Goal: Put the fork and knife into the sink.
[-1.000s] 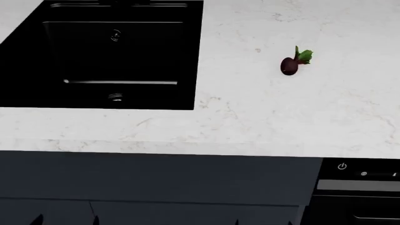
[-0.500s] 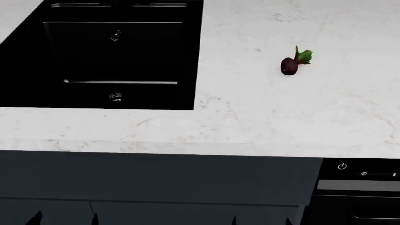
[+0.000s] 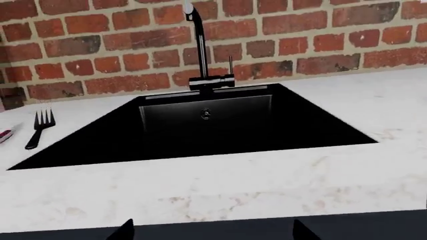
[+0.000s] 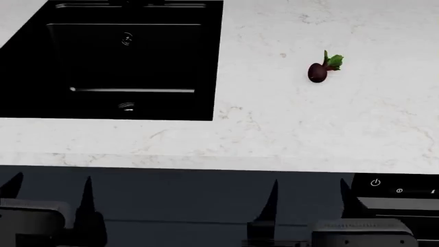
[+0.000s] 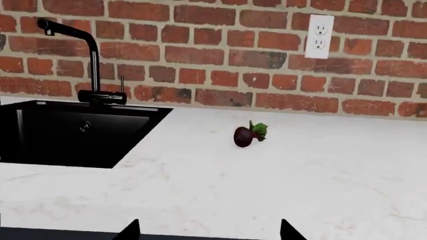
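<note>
A pink thing [image 3: 4, 135] just beside the fork [image 3: 39, 129], on the side away from the sink [image 3: 200, 127], is cut off by the picture's edge; what it is cannot be told.

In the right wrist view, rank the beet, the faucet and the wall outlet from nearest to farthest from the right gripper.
1. Beet, on the counter ahead of the right gripper.
2. Faucet, behind the sink, off to the side.
3. Wall outlet, up on the brick wall.
</note>
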Controlling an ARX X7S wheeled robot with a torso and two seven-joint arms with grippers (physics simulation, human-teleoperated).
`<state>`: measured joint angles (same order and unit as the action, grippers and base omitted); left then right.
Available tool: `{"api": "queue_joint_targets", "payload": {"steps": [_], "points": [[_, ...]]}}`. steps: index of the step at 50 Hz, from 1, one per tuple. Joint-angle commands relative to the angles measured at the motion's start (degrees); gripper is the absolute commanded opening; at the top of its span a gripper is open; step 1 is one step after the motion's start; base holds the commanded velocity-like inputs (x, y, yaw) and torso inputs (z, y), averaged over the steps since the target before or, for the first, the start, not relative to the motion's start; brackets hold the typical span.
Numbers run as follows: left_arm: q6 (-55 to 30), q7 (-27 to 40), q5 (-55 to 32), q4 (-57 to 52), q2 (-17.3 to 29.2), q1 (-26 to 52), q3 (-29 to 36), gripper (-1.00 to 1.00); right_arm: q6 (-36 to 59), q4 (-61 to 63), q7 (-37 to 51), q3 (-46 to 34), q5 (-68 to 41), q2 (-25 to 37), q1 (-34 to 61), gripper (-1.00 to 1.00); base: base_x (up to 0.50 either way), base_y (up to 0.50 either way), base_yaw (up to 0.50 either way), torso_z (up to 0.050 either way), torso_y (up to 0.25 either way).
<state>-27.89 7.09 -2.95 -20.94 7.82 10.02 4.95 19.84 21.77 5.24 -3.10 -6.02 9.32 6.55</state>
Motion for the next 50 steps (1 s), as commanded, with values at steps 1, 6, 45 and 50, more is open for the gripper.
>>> {"api": "queue_joint_targets", "payload": {"steps": [1, 6, 45, 50], "points": [[-21.4, -1.0, -2.8, -5.8, 2.1, 14.2, -3.3, 1.0, 30.1, 14.6, 3.2, 5.9, -3.5, 5.5, 15.3, 1.0, 0.0, 0.0, 0.0, 0.0, 0.0], [-25.4, -0.6, -3.6, -5.0, 2.5, 19.5, -5.3, 1.0, 46.7, 19.5, 4.1, 11.8, -6.6, 6.6, 25.5, 1.0, 0.0, 0.0, 0.0, 0.0, 0.0], [-47.1, -3.4, -8.5, 4.9, 7.2, 50.6, -6.6, 1.0, 65.2, 10.1, 42.1, 18.6, -56.5, 27.3, 52.4, 1.0, 0.0, 0.0, 0.0, 0.0, 0.0], [-56.2, -4.7, -10.6, -0.4, 8.4, 55.2, -6.0, 1.0, 64.8, 10.2, 42.4, 18.1, -57.2, 27.1, 52.5, 1.0, 0.0, 0.0, 0.0, 0.0, 0.0]]}}
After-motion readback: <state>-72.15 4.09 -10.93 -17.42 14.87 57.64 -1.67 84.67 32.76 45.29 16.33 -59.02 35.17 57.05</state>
